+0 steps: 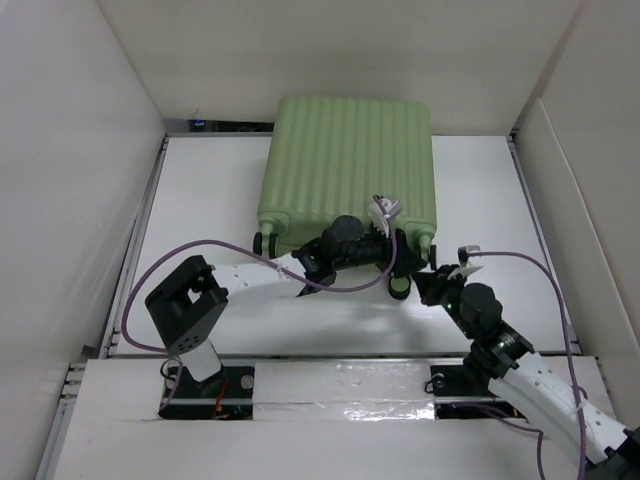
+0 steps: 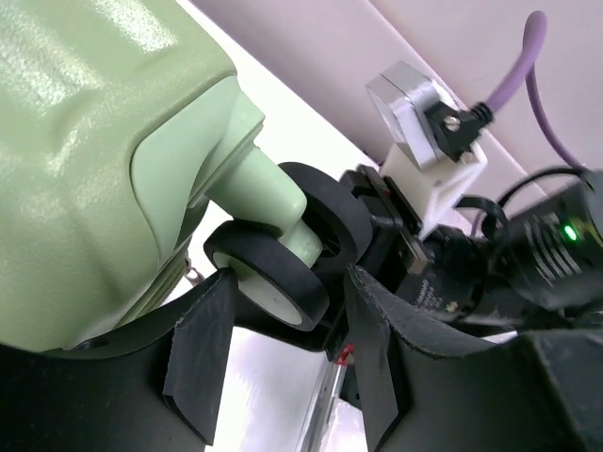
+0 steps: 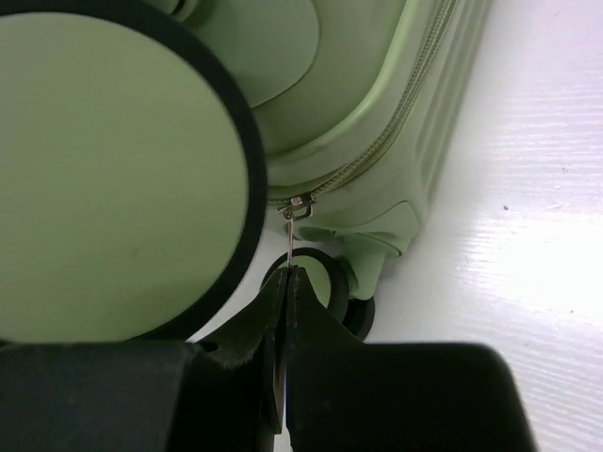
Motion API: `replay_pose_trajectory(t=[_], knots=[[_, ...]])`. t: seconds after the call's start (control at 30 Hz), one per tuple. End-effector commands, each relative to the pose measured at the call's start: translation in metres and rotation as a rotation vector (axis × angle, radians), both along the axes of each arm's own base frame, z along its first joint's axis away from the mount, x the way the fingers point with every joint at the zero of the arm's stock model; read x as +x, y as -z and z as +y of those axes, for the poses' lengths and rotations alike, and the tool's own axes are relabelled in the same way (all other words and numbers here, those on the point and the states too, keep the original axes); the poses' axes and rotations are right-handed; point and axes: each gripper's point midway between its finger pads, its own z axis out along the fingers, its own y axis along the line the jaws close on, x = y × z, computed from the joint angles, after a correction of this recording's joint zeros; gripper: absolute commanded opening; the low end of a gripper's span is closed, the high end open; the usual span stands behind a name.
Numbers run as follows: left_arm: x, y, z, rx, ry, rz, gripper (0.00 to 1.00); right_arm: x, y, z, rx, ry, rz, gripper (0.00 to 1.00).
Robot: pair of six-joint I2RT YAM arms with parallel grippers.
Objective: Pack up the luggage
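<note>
The luggage (image 1: 348,165) lies flat and zipped closed at the back of the table, a pale green ribbed suitcase. My right gripper (image 3: 290,275) is shut on the thin metal zipper pull (image 3: 293,237) that hangs from the zipper at the near right corner; a big caster wheel (image 3: 104,179) fills the left of that view. In the top view the right gripper (image 1: 430,282) is beside the near right corner. My left gripper (image 2: 283,358) stands open below a black-and-green caster wheel (image 2: 268,281), which sits just past its fingertips. From above, the left gripper (image 1: 398,255) reaches along the suitcase's near edge.
White walls box in the table on three sides. More caster wheels (image 1: 266,243) stick out at the suitcase's near left corner. Purple cables (image 1: 210,245) loop over the table in front of the arms. The right arm's wrist camera (image 2: 424,122) shows close behind the left gripper.
</note>
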Motion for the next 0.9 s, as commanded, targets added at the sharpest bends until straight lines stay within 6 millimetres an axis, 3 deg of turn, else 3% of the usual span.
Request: replay_pose_trajectory(t=[0.0, 0.07, 0.13, 0.17, 0.2, 0.27, 0.3, 0.4, 0.47, 0.53, 0.57, 0.6, 0.63, 0.67, 0.7, 0.73, 0.77, 0.83, 0.87], knots=[[0.023, -0.057, -0.021, -0.158, -0.01, -0.055, 0.46, -0.033, -0.017, 0.051, 0.088, -0.214, 0.002, 0.0], [0.025, -0.052, -0.029, -0.149, 0.002, -0.035, 0.46, -0.035, -0.033, 0.062, 0.159, -0.224, -0.049, 0.0], [0.029, -0.062, -0.037, -0.169, 0.008, -0.032, 0.46, -0.041, -0.034, 0.075, 0.193, -0.23, -0.051, 0.0], [0.032, -0.055, -0.043, -0.161, 0.008, -0.006, 0.46, -0.041, -0.049, 0.082, 0.243, -0.232, -0.093, 0.0], [0.038, -0.067, -0.047, -0.172, 0.01, -0.008, 0.46, -0.032, -0.039, 0.078, 0.22, -0.148, -0.068, 0.0], [0.045, -0.061, -0.049, -0.175, 0.013, 0.052, 0.46, -0.036, -0.056, 0.087, 0.227, -0.142, -0.107, 0.0], [0.053, -0.062, -0.044, -0.187, 0.006, 0.065, 0.46, -0.03, -0.058, 0.084, 0.183, -0.105, -0.149, 0.0], [0.047, -0.072, -0.037, -0.21, 0.058, 0.094, 0.48, -0.026, -0.059, 0.095, 0.134, -0.096, -0.161, 0.0], [0.048, -0.09, -0.023, -0.228, 0.038, 0.063, 0.56, -0.022, -0.051, 0.103, 0.115, -0.096, -0.157, 0.0], [0.057, -0.089, -0.01, -0.185, -0.051, 0.016, 0.69, -0.018, -0.045, 0.107, 0.103, -0.089, -0.153, 0.0], [0.055, -0.116, 0.006, -0.213, -0.096, -0.033, 0.73, -0.016, -0.037, 0.111, 0.079, -0.084, -0.14, 0.0], [0.056, -0.108, 0.018, -0.188, -0.144, -0.04, 0.85, -0.015, -0.038, 0.114, 0.077, -0.088, -0.14, 0.0], [0.065, -0.132, 0.045, -0.215, -0.24, -0.084, 0.93, -0.016, -0.035, 0.116, 0.073, -0.094, -0.134, 0.0], [0.083, -0.14, 0.072, -0.223, -0.328, -0.093, 0.98, -0.016, -0.034, 0.118, 0.076, -0.101, -0.129, 0.0], [0.092, -0.127, 0.094, -0.204, -0.393, -0.071, 0.99, -0.017, -0.033, 0.119, 0.073, -0.111, -0.127, 0.0], [0.098, -0.131, 0.116, -0.22, -0.45, -0.069, 0.99, -0.017, -0.034, 0.12, 0.071, -0.112, -0.127, 0.0], [0.104, -0.154, 0.153, -0.281, -0.522, -0.086, 0.99, -0.017, -0.032, 0.121, 0.064, -0.114, -0.122, 0.0], [0.109, -0.129, 0.187, -0.236, -0.62, -0.038, 0.99, -0.017, -0.032, 0.122, 0.058, -0.121, -0.121, 0.0], [0.101, -0.141, 0.208, -0.259, -0.667, -0.055, 0.99, -0.018, -0.029, 0.121, 0.051, -0.122, -0.111, 0.0]])
